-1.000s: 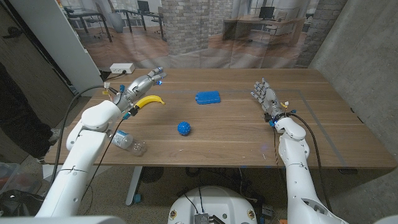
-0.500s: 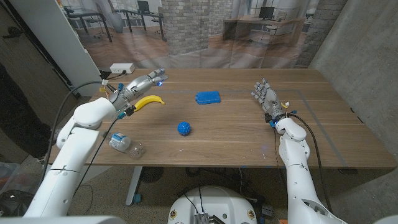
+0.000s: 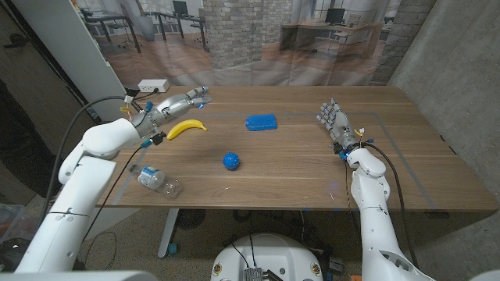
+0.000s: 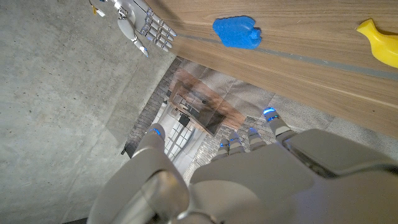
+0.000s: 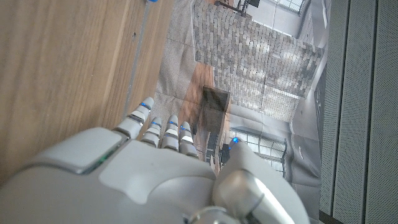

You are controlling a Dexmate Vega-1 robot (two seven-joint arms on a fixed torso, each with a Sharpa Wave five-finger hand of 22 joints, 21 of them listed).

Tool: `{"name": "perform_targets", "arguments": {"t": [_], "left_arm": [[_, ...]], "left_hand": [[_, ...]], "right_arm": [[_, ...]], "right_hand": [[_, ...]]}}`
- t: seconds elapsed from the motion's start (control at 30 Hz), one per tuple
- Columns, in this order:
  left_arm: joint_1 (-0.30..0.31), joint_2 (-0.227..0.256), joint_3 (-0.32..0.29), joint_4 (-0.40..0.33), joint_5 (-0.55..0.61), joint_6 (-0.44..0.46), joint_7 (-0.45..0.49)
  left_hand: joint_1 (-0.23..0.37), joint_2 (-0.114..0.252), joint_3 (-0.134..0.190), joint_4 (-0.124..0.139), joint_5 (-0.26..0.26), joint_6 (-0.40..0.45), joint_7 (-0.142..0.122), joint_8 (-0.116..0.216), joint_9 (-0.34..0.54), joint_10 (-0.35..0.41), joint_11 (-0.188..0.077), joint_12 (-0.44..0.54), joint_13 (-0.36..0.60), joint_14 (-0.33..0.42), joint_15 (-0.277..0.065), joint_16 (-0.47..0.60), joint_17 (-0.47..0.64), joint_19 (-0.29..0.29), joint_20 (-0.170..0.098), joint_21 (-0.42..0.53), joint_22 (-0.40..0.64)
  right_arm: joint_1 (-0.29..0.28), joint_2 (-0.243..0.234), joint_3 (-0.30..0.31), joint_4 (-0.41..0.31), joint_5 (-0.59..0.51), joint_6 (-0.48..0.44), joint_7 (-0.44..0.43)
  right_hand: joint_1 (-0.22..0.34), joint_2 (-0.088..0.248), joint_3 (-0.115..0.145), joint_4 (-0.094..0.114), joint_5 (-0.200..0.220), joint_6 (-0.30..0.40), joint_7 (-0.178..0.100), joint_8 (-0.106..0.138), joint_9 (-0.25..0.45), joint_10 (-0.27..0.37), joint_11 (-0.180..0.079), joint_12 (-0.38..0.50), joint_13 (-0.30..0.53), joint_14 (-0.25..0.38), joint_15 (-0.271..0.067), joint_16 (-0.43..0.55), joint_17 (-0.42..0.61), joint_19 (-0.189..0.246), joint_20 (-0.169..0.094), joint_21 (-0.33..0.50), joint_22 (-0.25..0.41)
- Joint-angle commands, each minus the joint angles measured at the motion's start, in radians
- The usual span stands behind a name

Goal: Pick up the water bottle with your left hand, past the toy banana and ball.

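A clear water bottle (image 3: 158,179) with a white cap lies on its side near the table's front left edge. The yellow toy banana (image 3: 187,127) (image 4: 380,42) lies further back on the left, and the blue ball (image 3: 231,161) sits in the middle of the table. My left hand (image 3: 172,104) (image 4: 236,177) hovers open above the table's back left, just behind the banana, fingers stretched out and holding nothing. My right hand (image 3: 334,123) (image 5: 155,174) stands open at the right side, fingers together and extended.
A blue flat sponge-like block (image 3: 261,122) (image 4: 237,32) lies behind the ball. A white power strip (image 3: 153,85) sits at the back left corner. My left elbow hangs past the table's left edge, above the bottle.
My left arm has swung outward to the left, uncovering the bottle; the hand has turned slightly. The right arm has not moved.
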Motion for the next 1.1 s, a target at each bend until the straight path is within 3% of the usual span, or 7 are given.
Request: {"name": "perform_targets", "arguments": {"t": [0.03, 1.1], "left_arm": [[0.025, 0.057, -0.043, -0.084, 0.013, 0.009, -0.057], [0.029, 0.157, -0.105, -0.182, 0.019, 0.066, -0.224]], "left_hand": [[0.015, 0.002, 0.002, -0.008, -0.002, -0.031, -0.001, 0.001, 0.002, 0.002, 0.004, 0.008, 0.003, -0.011, 0.009, 0.008, 0.001, -0.041, 0.014, -0.003, 0.005], [0.03, -0.004, -0.003, -0.024, -0.006, -0.034, 0.013, 0.001, 0.003, 0.01, 0.016, 0.011, 0.005, 0.003, 0.021, 0.009, 0.003, -0.033, 0.024, -0.009, 0.006]], "right_arm": [[0.003, 0.004, -0.003, 0.016, 0.005, 0.013, 0.0], [-0.022, 0.013, -0.004, -0.009, 0.012, 0.017, -0.011]], "right_hand": [[0.003, -0.004, 0.008, -0.004, 0.002, 0.01, 0.001, 0.009, 0.003, 0.008, 0.001, 0.005, 0.004, -0.001, 0.012, 0.004, 0.004, 0.007, 0.005, 0.004, 0.003], [0.001, -0.004, 0.007, -0.004, 0.002, 0.012, 0.001, 0.009, 0.003, 0.008, 0.001, 0.005, 0.004, -0.001, 0.013, 0.004, 0.004, 0.007, 0.007, 0.004, 0.003]]}}
